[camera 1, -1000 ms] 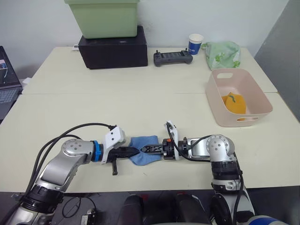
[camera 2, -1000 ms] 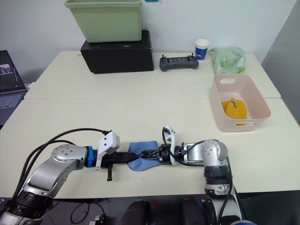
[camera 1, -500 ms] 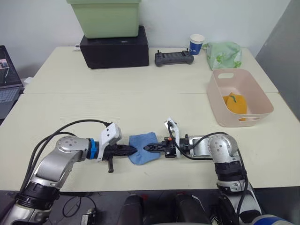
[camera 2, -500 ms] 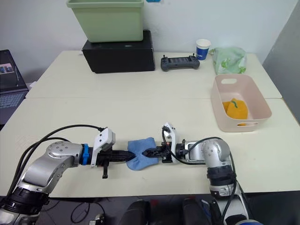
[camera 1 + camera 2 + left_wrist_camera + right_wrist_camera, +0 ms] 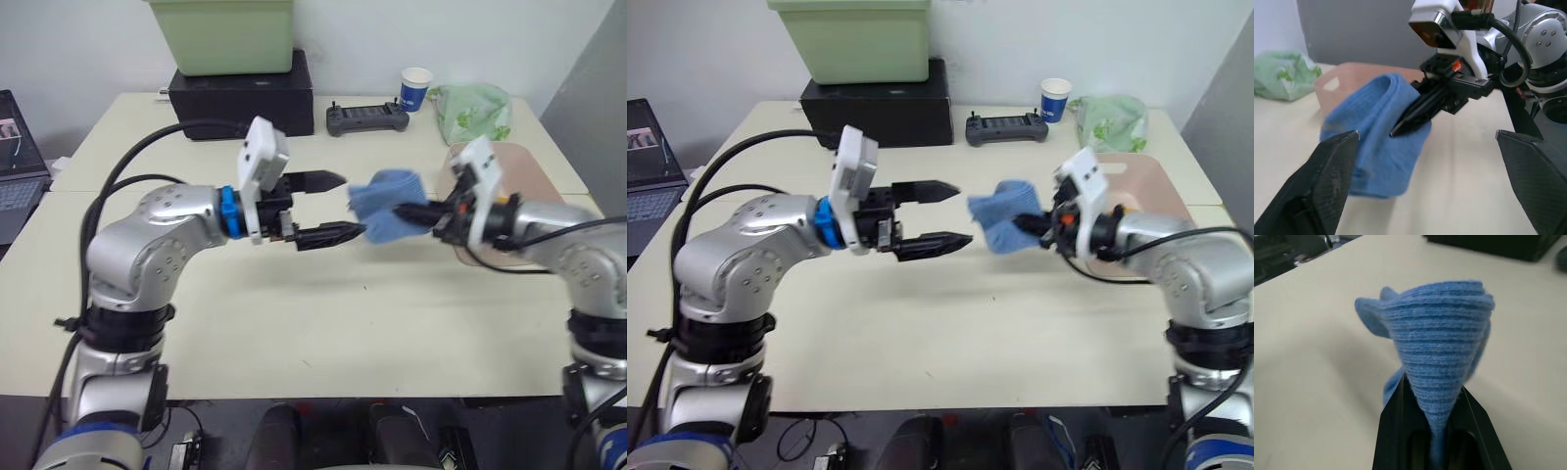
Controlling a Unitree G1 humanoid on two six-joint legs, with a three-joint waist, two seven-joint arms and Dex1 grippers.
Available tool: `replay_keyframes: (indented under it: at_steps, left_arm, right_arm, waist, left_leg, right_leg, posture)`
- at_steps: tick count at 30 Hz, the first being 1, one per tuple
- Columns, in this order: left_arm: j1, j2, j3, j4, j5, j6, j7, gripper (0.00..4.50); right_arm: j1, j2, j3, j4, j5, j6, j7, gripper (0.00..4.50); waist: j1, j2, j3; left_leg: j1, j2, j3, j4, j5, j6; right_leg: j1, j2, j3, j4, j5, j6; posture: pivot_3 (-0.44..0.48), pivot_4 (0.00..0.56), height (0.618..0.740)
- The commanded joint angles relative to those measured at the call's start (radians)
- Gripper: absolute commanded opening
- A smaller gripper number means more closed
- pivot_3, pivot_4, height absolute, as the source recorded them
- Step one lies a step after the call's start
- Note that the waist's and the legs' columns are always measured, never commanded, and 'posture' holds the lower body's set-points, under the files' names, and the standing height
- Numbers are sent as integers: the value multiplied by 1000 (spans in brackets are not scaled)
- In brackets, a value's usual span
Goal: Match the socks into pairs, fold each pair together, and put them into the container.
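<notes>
We hold the folded blue socks [image 5: 384, 204] up in the air over the table [image 5: 294, 304]. Our right gripper [image 5: 404, 212] pinches them tight. Our left gripper [image 5: 338, 207] is spread wide and touches nothing, just beside the socks. The pink basket [image 5: 1352, 77] sits behind our right arm.

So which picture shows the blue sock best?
The right wrist view: the blue sock sits close up, pinched between the right gripper fingers. The left wrist view shows it from the side, held above the table with the pink basket behind. The eye views show it smaller, lifted between the arms.
</notes>
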Motion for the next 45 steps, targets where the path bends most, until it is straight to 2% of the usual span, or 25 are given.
replay_keyframes:
  at_steps: [1, 3, 7, 10, 15, 18, 21, 25, 32, 38, 42, 45]
  left_arm:
    - [-76, -96, -21, 39, 56, -77, 92, 4489]
    - [-106, -150, -46, 58, 80, -90, 122, 4489]
    - [-159, -245, -87, 136, 147, -144, 176, 4489]
    - [-191, -301, -113, 192, 212, -221, 209, 4489]
    - [-184, -327, -138, 166, 219, -234, 173, 4489]
    - [-137, -299, -168, 127, 219, -205, 147, 4489]
    - [-109, -247, -220, 109, 256, -202, 104, 4489]
    - [-103, -250, -208, 124, 260, -192, 127, 4489]
    - [-84, -247, -210, 114, 268, -188, 124, 4500]
    - [-109, -259, -193, 151, 284, -215, 127, 4500]
    - [-112, -258, -193, 164, 287, -225, 118, 4500]
    - [-113, -263, -191, 166, 286, -225, 121, 4500]
  right_arm:
    - [-48, -176, 5, 77, -183, -226, 61, 0]
    - [-64, -243, 14, 146, -259, -317, 65, 0]
    - [-67, -382, 107, 358, -527, -658, 67, 0]
    - [-45, -434, 191, 506, -662, -860, 110, 0]
    - [-30, -401, 252, 639, -770, -1017, 141, 0]
    - [-31, -346, 288, 712, -822, -1062, 140, 0]
    - [-38, -314, 300, 740, -851, -1091, 162, 0]
    - [-33, -277, 296, 732, -825, -1073, 247, 0]
    - [-78, -263, 259, 687, -757, -971, 432, 2269]
    - [-138, -262, 183, 592, -626, -735, 547, 4403]
    - [-189, -286, 163, 575, -605, -663, 574, 4458]
    - [-230, -278, 159, 608, -626, -665, 529, 4458]
  waist:
    - [9, 0, 0]
    - [8, 0, 0]
    - [4, 0, 0]
    - [3, 0, 0]
    - [-6, 1, 0]
    - [-5, 2, 1]
    - [-3, 3, 1]
    - [-2, 2, 1]
    - [-3, 3, 1]
    - [1, 3, 1]
    - [2, 3, 1]
    - [0, 3, 1]
  left_leg:
    - [0, -1, 0, 0, 0, 0]
    - [0, -1, 1, 0, 0, 0]
    - [0, 0, 5, 0, 0, 0]
    - [0, 0, 8, -1, 2, -4]
    - [1, 0, 8, -1, 3, -4]
    - [2, 0, 8, -1, 3, -5]
    - [3, 1, 8, 0, 4, -6]
    - [3, 1, 7, 1, 6, -10]
    - [3, 0, 6, 1, 6, -10]
    - [3, 0, 5, 1, 6, -10]
    - [3, 0, 5, 1, 6, -9]
    - [3, 0, 5, 1, 6, -9]
  right_leg:
    - [0, -2, 0, -1, 0, 0]
    - [2, -2, 1, -4, 0, 0]
    - [1, -3, 2, -7, 0, 0]
    - [1, -3, 3, -7, 0, 0]
    - [1, -2, 5, -6, 0, 0]
    - [1, -1, 6, -3, 0, 0]
    - [1, -1, 6, 0, 0, 0]
    - [2, -3, 5, 0, 0, 0]
    - [3, -3, 4, 0, 0, 0]
    - [3, -3, 3, 0, 0, 0]
    - [3, -3, 3, 0, 0, 0]
    - [3, -3, 3, 0, 0, 0]
  posture:
    - [0, 150, 740]
    - [0, 150, 740]
    - [0, 150, 740]
    - [0, 150, 740]
    - [0, 150, 740]
    - [0, 150, 740]
    - [0, 150, 740]
    - [0, 150, 740]
    - [0, 150, 740]
    - [0, 150, 740]
    - [0, 150, 740]
    - [0, 150, 740]
